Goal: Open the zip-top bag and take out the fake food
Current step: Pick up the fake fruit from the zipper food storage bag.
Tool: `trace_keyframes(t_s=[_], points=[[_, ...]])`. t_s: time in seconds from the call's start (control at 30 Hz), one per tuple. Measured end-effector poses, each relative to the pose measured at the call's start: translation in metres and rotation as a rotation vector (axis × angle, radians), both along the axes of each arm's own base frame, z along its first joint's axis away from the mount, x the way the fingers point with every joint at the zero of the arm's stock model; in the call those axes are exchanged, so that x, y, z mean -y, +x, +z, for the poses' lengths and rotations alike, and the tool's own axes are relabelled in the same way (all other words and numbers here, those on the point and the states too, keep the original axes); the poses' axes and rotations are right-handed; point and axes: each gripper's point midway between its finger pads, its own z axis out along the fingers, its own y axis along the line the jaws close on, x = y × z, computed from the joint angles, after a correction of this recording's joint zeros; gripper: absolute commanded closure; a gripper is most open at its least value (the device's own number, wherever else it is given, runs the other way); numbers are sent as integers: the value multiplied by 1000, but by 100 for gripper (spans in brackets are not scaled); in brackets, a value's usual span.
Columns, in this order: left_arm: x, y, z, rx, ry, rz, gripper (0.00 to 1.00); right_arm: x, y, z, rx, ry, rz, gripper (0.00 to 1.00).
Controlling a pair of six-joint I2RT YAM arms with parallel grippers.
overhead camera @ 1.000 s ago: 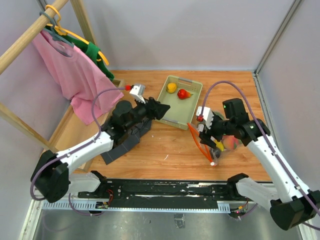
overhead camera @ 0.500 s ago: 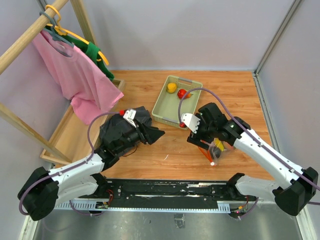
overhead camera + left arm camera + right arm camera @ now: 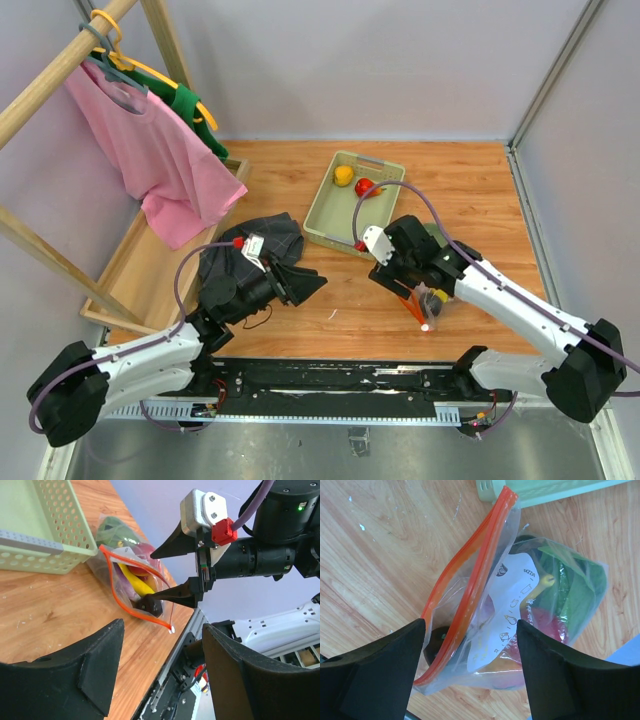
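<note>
The zip-top bag (image 3: pixel 520 605) lies on the wood, just in front of the green tray (image 3: pixel 325 205). Its orange-red zip strip (image 3: pixel 470 585) is parted into a loop, so the mouth gapes toward the left. Inside show a yellow banana (image 3: pixel 134 579), a red piece (image 3: pixel 547 622), a green leafy piece (image 3: pixel 582 587) and a dark purple piece (image 3: pixel 432 645) by the mouth. My right gripper (image 3: pixel 470 675) hangs open, low over the bag's mouth end, one finger on each side. My left gripper (image 3: pixel 165 665) is open and empty, off to the bag's left.
The tray holds a yellow fruit (image 3: pixel 343 175) and a red one (image 3: pixel 366 187). A dark cloth (image 3: pixel 265 235) lies left of the tray. A pink shirt (image 3: pixel 150 150) hangs on the wooden rack at far left. The table's near edge (image 3: pixel 180 640) runs close by the bag.
My left gripper has pulled back from the tray toward the near edge. My right gripper has turned and come down until it sits over the bag's mouth.
</note>
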Motion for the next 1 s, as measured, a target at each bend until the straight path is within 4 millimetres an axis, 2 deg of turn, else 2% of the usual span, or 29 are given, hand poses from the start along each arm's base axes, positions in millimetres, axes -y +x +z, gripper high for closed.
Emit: trace_keyframes(t_s=[0.2,0.43,0.57,0.77,1.0], points=[[-4,-1,-6,8,-18,20,34,7,-1,-15,-7,-37,-17,52],[-4,1,-11,31,-33,30,35,12,2,-17,1,-73,-22,86],[-2,-2,-7,56,-40,23,37,11,1,-20,-16,-71,-18,99],[-1,-6,-5,67,-49,18,39,8,-6,-26,-84,-34,-12,99],[6,-18,-1,74,-72,-15,39,-1,-12,-21,-137,75,-9,99]])
